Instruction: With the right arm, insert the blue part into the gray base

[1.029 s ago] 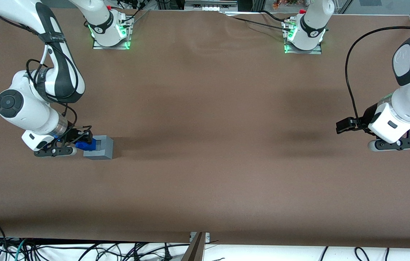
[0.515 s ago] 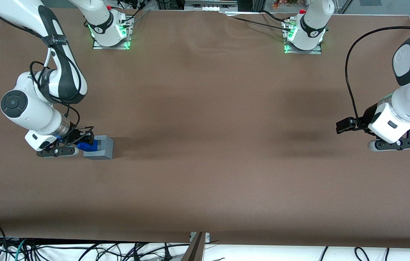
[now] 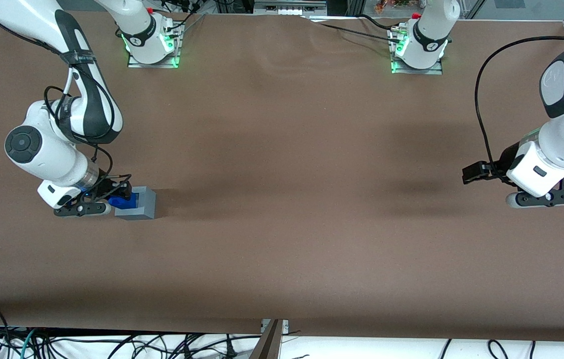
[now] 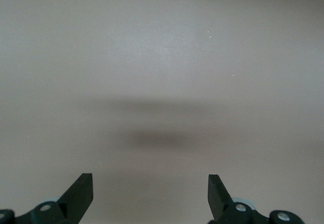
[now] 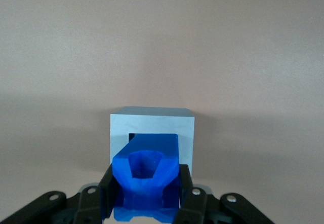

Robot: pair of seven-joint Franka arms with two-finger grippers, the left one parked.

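Brown matting covers the whole table (image 3: 282, 199) in the front view, smooth apart from faint ripples, and it carries one gray base (image 3: 138, 204), a plain light gray cube that stands toward the working arm's end. The right arm (image 3: 62, 124), white with black joint covers and a translucent wrist ring, bends down just beside that cube, and its gripper (image 3: 118, 197) sits at the cube's upper edge, fingers closed on the one blue part (image 3: 123, 201), which overlaps the cube's top face on the side toward the arm. Black cables loop around the wrist, close above the base. Two arm pedestals lit green stand farther from the front camera than the base, well apart from it. In the left wrist view only bare matting (image 4: 162, 57) with a soft shadow shows. In the right wrist view the gray base (image 5: 152, 127) shows as a matte, pale square block with a square recess in its top, and the blue part (image 5: 147, 176), glossy bright plastic with faceted faces and a hollow in the face toward the camera, fills most of that opening while the gripper (image 5: 147, 188) clamps it from both sides between two black fingers (image 5: 107, 191); whether the part touches the recess floor cannot be told.
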